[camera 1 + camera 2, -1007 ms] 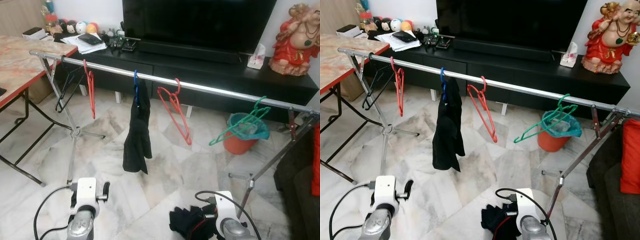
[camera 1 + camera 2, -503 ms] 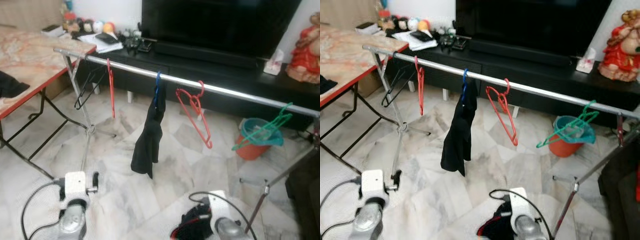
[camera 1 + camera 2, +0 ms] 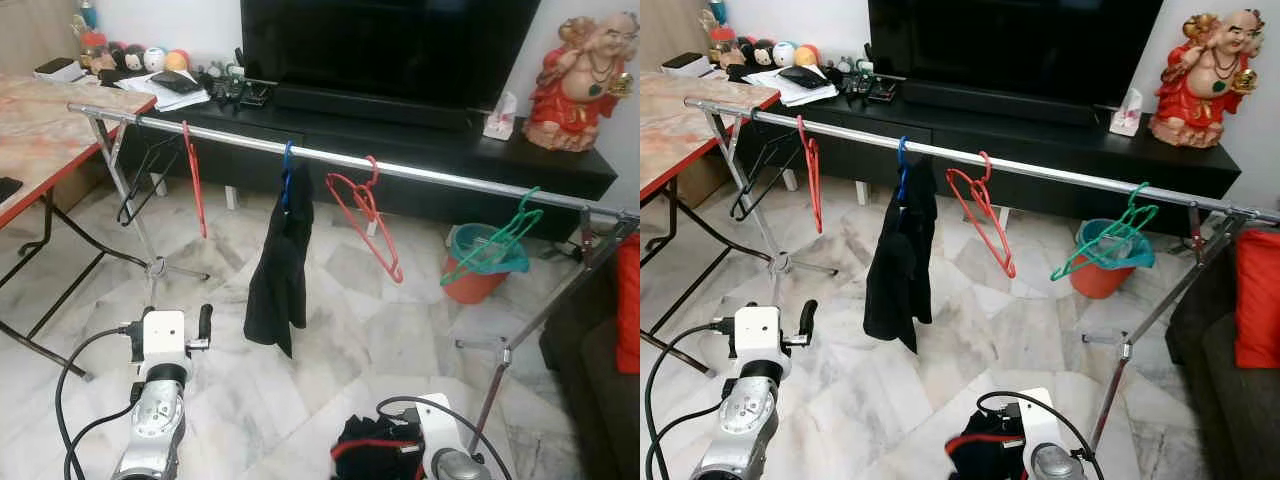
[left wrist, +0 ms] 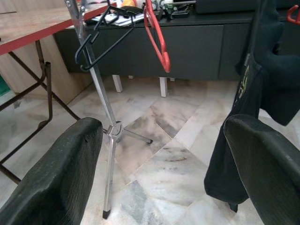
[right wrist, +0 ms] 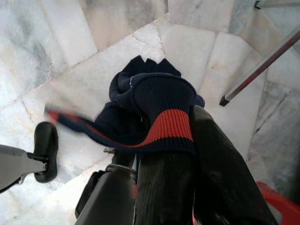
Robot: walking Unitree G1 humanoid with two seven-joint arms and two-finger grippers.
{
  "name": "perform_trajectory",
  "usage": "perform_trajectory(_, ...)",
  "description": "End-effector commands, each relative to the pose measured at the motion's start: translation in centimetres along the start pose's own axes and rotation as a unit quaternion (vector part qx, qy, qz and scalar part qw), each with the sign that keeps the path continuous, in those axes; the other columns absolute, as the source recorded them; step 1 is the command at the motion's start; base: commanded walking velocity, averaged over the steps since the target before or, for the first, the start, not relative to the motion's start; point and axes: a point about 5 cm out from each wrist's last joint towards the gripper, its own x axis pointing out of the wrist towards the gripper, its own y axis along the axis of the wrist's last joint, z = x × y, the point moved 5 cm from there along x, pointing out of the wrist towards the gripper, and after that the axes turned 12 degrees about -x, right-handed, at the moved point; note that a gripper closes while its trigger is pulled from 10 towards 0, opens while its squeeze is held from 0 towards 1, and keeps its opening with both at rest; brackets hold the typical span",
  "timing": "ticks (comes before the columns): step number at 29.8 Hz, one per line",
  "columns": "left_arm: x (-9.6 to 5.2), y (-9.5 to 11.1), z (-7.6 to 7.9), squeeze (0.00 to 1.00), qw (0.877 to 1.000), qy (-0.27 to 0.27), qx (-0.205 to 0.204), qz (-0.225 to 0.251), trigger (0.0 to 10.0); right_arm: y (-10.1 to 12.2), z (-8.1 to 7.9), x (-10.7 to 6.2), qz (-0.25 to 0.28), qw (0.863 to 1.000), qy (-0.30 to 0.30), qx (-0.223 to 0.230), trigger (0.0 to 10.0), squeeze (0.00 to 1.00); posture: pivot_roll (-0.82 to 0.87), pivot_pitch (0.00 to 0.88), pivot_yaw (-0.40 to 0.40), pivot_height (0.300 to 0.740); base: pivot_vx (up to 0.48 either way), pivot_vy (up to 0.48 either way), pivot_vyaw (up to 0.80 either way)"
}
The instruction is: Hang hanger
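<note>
A silver clothes rail (image 3: 440, 180) spans the room. On it hang a black hanger (image 3: 140, 180), a red hanger (image 3: 193, 175), a blue hanger (image 3: 287, 170) carrying a black garment (image 3: 280, 270), another red hanger (image 3: 368, 215) and a green hanger (image 3: 495, 245). My left gripper (image 4: 164, 129) is open and empty, low in front of the rail's left stand (image 4: 101, 98). My right gripper (image 5: 187, 154) is shut on a dark garment with a red band (image 5: 159, 101), held low over the floor (image 3: 365, 450). Whether a hanger is inside that garment cannot be seen.
A marble-topped table with a red edge (image 3: 40, 120) stands at the left. Behind the rail is a black TV cabinet (image 3: 400, 130) with a television. An orange bin (image 3: 480, 270) sits at the right stand, with a dark sofa (image 3: 600, 360) at far right.
The camera swayed and came back to much the same view. My left gripper has risen a little towards the rail. My right gripper still holds the garment low.
</note>
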Motion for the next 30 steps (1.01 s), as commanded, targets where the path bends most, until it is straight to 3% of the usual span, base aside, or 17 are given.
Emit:
perform_trajectory(1, 0.4, 0.8, 0.2, 0.00, 1.000, 0.003, -0.003, 0.010, 10.0, -0.3, 0.4, 0.0, -0.002, 1.000, 0.001, -0.023, 10.0, 0.00, 0.06, 0.000, -0.070, 0.740, 0.307, 0.000, 0.80)
perform_trajectory(6, 0.7, 1.5, 0.0, 0.00, 1.000, 0.006, -0.002, 0.021, 10.0, -0.7, 0.3, -0.1, -0.006, 1.000, 0.002, -0.007, 10.0, 0.00, 0.06, 0.000, -0.067, 0.740, 0.361, 0.000, 0.26)
perform_trajectory(14, 1.1, 2.7, -0.1, 0.00, 0.999, 0.012, -0.002, 0.039, 10.0, -0.5, -0.4, -0.1, -0.002, 0.999, 0.020, -0.047, 10.0, 0.00, 0.06, 0.000, -0.065, 0.740, 0.373, 0.000, 0.08)
perform_trajectory(21, 1.2, 3.0, 0.0, 0.00, 0.999, 0.014, -0.005, 0.042, 10.0, -0.4, -0.7, -0.1, 0.002, 0.998, 0.025, -0.050, 10.0, 0.00, 0.06, 0.000, -0.068, 0.740, 0.325, 0.000, 0.68)
perform_trajectory(30, 1.3, 3.2, 0.1, 0.00, 0.999, 0.013, -0.006, 0.044, 10.0, -0.4, -0.8, -0.1, 0.000, 0.998, 0.027, -0.050, 10.0, 0.00, 0.06, 0.000, -0.069, 0.740, 0.303, 0.000, 0.00)
